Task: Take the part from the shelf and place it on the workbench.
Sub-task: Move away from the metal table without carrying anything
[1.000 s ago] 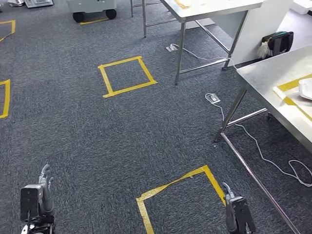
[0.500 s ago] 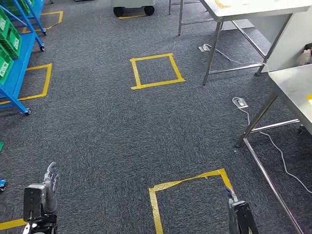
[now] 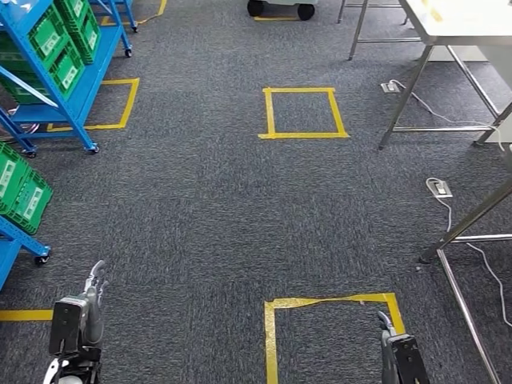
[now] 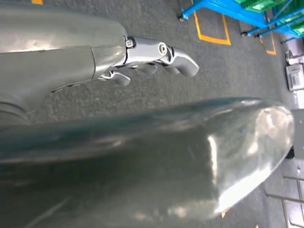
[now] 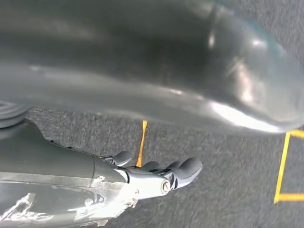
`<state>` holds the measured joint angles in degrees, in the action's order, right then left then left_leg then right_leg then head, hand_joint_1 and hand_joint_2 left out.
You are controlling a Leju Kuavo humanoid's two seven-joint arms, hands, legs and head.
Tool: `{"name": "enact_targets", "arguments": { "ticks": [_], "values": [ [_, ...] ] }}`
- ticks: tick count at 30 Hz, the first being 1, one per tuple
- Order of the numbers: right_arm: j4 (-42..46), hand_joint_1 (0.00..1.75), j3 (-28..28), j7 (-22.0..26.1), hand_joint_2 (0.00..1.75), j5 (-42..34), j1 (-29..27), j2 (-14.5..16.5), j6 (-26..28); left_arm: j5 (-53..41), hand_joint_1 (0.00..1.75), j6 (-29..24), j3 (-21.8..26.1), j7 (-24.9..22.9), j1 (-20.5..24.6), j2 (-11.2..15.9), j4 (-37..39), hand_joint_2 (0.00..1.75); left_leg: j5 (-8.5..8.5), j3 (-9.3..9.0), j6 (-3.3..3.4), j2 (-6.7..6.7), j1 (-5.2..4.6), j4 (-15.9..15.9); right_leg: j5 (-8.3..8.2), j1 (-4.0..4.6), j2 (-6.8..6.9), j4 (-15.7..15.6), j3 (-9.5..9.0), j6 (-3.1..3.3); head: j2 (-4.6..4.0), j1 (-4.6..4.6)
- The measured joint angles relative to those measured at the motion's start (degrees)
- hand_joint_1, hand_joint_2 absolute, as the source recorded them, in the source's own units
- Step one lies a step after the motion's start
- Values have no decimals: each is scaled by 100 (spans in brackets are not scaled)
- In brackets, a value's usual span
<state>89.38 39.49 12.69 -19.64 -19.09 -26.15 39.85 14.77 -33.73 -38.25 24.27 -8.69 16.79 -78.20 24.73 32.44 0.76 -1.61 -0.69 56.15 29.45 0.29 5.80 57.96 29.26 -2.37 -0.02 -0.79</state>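
Observation:
A blue wheeled shelf [image 3: 82, 92] with green bins [image 3: 63, 52] stands at the far left, and another blue rack with green bins [image 3: 21, 192] sits nearer at the left edge. I cannot make out a part inside the bins. My left hand [image 3: 94, 298] hangs low at the bottom left, fingers straight and apart, holding nothing; the left wrist view shows that left hand [image 4: 154, 57] over carpet. My right hand [image 3: 386, 340] hangs at the bottom right, also empty, and the right wrist view shows its fingers [image 5: 179, 171] extended. A white-topped workbench [image 3: 465, 16] stands at the top right.
Yellow tape squares mark the grey carpet ahead [image 3: 302, 112] and near my right side [image 3: 329, 308]. Steel table legs [image 3: 468, 218], a floor socket [image 3: 439, 188] and white cables lie at the right. A wheeled base [image 3: 281, 6] stands at the far end.
The camera has swung left: the tables slid toward the right edge and the blue shelves came in from the left. Both hands hang as before.

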Motion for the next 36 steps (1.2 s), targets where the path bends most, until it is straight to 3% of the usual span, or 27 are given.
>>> {"name": "enact_targets", "arguments": {
  "ticks": [1, 3, 5, 6, 7, 8, 9, 11, 12, 14, 16, 18, 20, 21, 22, 23, 25, 26, 27, 29, 31, 33, 34, 35, 36],
  "values": [
    [15, 0, 10, 2, 0, -4, -3, -17, 2, -27, 0, 0, -5, -2, 12, -3, 4, 0, -15, 7, 36, 57, 15, -11, 131, -11, -152, 212, 101, -26, 0, -8],
    [32, 0, 28, 5, 0, -11, -23, -49, 4, -60, 0, -1, -17, -3, 45, -11, 13, 0, -34, 25, 84, 177, 26, -12, 487, -28, -468, 958, 459, -51, 0, -31],
    [33, 0, 47, 3, 0, -16, -42, -67, 4, -76, 0, -8, -32, -4, 52, -17, 26, 0, -47, 38, 103, 312, 22, -9, 656, -32, -557, 1559, 773, -55, 0, -34],
    [33, 0, 57, 3, 0, -17, -43, -70, 4, -89, 0, -18, -38, -5, 48, -18, 30, 0, -54, 40, 102, 390, 20, -6, 574, -32, -573, 1553, 792, -50, 0, -33],
    [34, 0, 67, 3, 0, -16, -40, -73, 4, -108, 0, -31, -43, -7, 44, -18, 32, 0, -60, 38, 97, 468, 21, -2, 391, -36, -602, 1317, 697, -43, 0, -33],
    [35, 0, 74, 3, 0, -15, -34, -78, 4, -126, 0, -46, -45, -7, 43, -19, 32, 0, -67, 37, 87, 546, 24, 4, 158, -47, -681, 921, 517, -36, 0, -33],
    [35, 0, 79, 2, 0, -14, -24, -83, 4, -141, 0, -60, -47, -8, 44, -20, 32, 0, -76, 45, 69, 622, 21, 15, -12, -69, -850, 508, 329, -33, 0, -33],
    [39, 0, 84, 0, 0, -12, -14, -92, 6, -153, 0, -76, -50, -9, 51, -20, 32, 0, -108, 95, 17, 759, 24, 37, -145, -105, -1114, 20, 103, -23, 0, -29],
    [42, 0, 86, -2, 0, -12, -10, -96, 7, -155, 0, -79, -54, -9, 48, -20, 32, 0, -135, 132, -24, 829, 34, 37, -129, -104, -1158, -30, 81, -8, 0, -27],
    [49, 0, 93, -3, 0, -11, -3, -104, 8, -157, 0, -81, -68, -10, 27, -20, 32, 0, -172, 193, -103, 908, 62, 37, -170, -87, -1006, -48, 72, 58, 0, -30],
    [60, 0, 98, -1, 0, -9, 1, -109, 9, -157, 0, -84, -83, -10, 19, -19, 32, 0, -6, 314, -161, 663, 55, 252, -216, -88, -840, -85, 73, 130, 0, -3],
    [68, 0, 103, 3, 0, -5, -9, -114, 10, -211, 0, -104, -90, -10, 38, -21, 32, 0, 391, 617, -209, 331, 52, 917, -235, -80, -660, -101, 87, 164, 0, 24],
    [69, 0, 112, -4, 0, -6, -5, -117, 10, -415, 0, -180, -101, -32, 47, -22, 36, 0, 661, 910, -249, 244, 67, 1600, -237, -75, -476, -100, 108, 168, 0, 27],
    [68, 0, 119, -8, 0, -9, 8, -117, 9, -573, 0, -234, -110, -60, 47, -21, 38, 0, 641, 927, -262, 233, 73, 1684, -238, -77, -388, -99, 112, 168, 0, 28],
    [68, 0, 127, -11, 0, -15, 27, -117, 7, -730, 0, -282, -120, -97, 49, -19, 40, 0, 522, 829, -269, 211, 78, 1542, -237, -81, -305, -99, 112, 166, 0, 28],
    [67, 0, 133, -13, 0, -22, 49, -117, 4, -861, 0, -316, -130, -135, 54, -18, 41, 0, 338, 627, -271, 139, 79, 1205, -233, -83, -228, -99, 105, 158, 0, 28],
    [67, 0, 142, -12, 0, -38, 88, -119, -2, -1009, 0, -343, -149, -186, 84, -19, 41, 0, 67, 190, -254, -160, 61, 432, -212, -55, -104, -82, 95, 117, 0, 40],
    [67, 0, 145, -12, 0, -48, 102, -124, -6, -1049, 0, -346, -157, -202, 105, -20, 42, 0, 18, 69, -222, -274, 50, 191, -200, -30, -44, -72, 93, 89, 0, 41],
    [67, 0, 148, -11, 0, -59, 112, -130, -10, -1082, 0, -348, -163, -214, 120, -21, 42, 0, 20, 29, -184, -319, 37, 83, -190, -7, 21, -65, 89, 62, 0, 39],
    [67, 0, 156, -9, 0, -74, 135, -139, -15, -1151, 0, -346, -172, -237, 122, -20, 45, 0, 16, 57, -90, -192, 35, 58, -169, 0, 139, -69, 77, 10, 0, 25],
    [68, 0, 166, -3, 0, -78, 157, -143, -16, -1210, 0, -345, -174, -256, 123, -19, 47, 0, -8, 62, -12, -56, 51, 45, -23, -27, -36, 105, 143, -48, 0, 8],
    [66, 0, 172, 2, 0, -85, 163, -148, -16, -1248, 0, -341, -175, -268, 141, -20, 47, 0, -29, 71, 43, 79, 63, 40, 322, -42, -392, 750, 435, -77, 0, -15],
    [64, 0, 176, 4, 0, -89, 159, -150, -16, -1260, 0, -336, -175, -274, 145, -20, 48, 0, -36, 79, 60, 156, 59, 41, 493, -42, -500, 1174, 642, -76, 0, -19],
    [61, 0, 183, 3, 0, -93, 154, -151, -16, -1270, 0, -331, -175, -276, 144, -21, 49, 0, -42, 84, 69, 237, 55, 43, 587, -41, -548, 1502, 817, -72, 0, -21],
    [58, 0, 190, 3, 0, -96, 152, -152, -16, -1277, 0, -323, -176, -278, 141, -22, 50, 0, -46, 87, 72, 321, 50, 45, 573, -39, -570, 1642, 909, -63, 0, -22]
  ]
}}
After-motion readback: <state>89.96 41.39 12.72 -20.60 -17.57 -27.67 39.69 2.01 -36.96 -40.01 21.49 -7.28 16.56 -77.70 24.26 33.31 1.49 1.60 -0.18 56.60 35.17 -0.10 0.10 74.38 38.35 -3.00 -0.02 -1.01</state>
